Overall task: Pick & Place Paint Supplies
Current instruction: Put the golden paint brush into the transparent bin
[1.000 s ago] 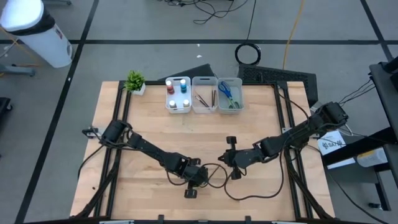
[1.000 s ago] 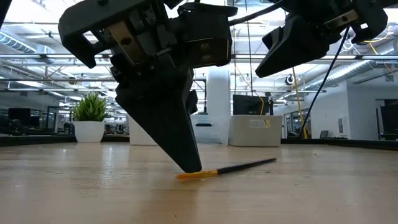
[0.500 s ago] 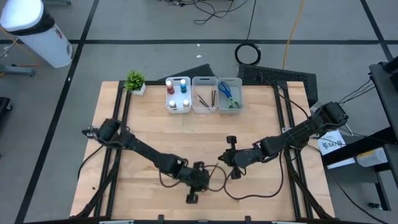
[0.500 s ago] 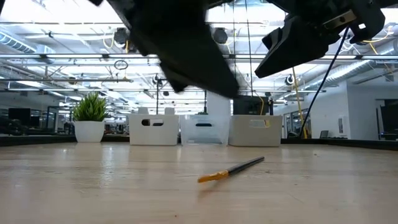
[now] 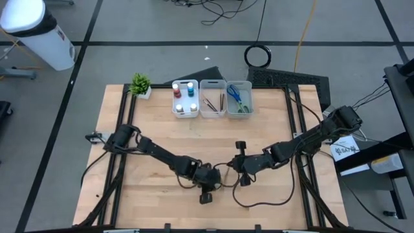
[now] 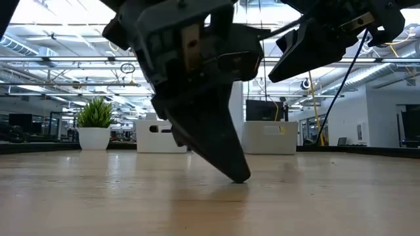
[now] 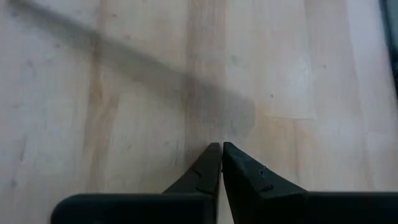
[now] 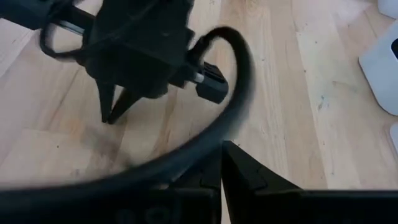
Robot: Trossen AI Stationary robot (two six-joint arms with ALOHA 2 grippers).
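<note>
My left gripper (image 6: 239, 177) is shut and slants down to the wooden table (image 5: 155, 129) near its front middle; in its own wrist view the shut fingers (image 7: 221, 148) have nothing between them. A loose brush shows on the table between the grippers, and my left gripper blocks the low view there. My right gripper (image 8: 221, 163) is shut and hangs above the table just right of the left one (image 5: 238, 169). At the far edge, paint bottles (image 5: 184, 97), dark brushes (image 5: 213, 101) and scissors (image 5: 237, 97) lie in three whitish bins. My left gripper brings its shut fingertips (image 6: 240, 178) slanting down from above onto the bare tabletop (image 7: 217, 124). In the low view the tips meet the wood. Whether they also touch something behind them, I cannot tell.
A small potted plant (image 5: 140, 85) stands at the far left beside the bins. A black cable (image 8: 230, 118) loops between the two grippers. Bare wood lies between the grippers and the bins.
My left gripper has lifted off the yellow end of a dark brush on the table, swung up and rolled, then come down again a little toward the table's right edge. The brush shifted slightly and turned; it is now hidden behind the gripper in the low view. Both grippers stay shut.
</note>
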